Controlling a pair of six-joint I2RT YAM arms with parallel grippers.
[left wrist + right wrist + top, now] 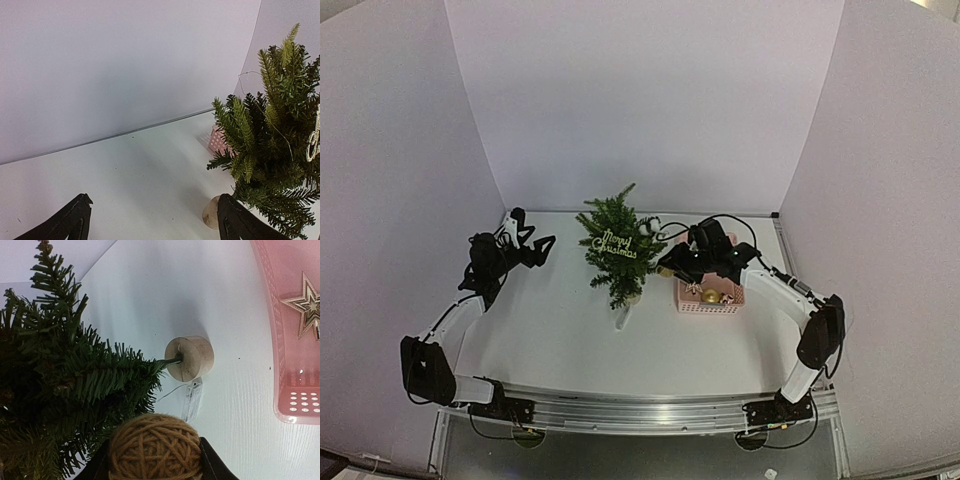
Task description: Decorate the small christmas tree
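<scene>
The right gripper [668, 268] grips a brown ball of wound twine [155, 446] beside the small dark green artificial christmas tree [618, 252], which stands at the middle of the white bench [550, 320]; the aim is probably to seat the ball among the branches. The left gripper [532, 232] hangs wide open and empty, well left of the tree, likely out of the way.

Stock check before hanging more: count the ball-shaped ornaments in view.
2. One twine ball is gripped by the right gripper beside the small christmas tree; one gold ball lies in the pink basket. The arm may hide more there.
</scene>
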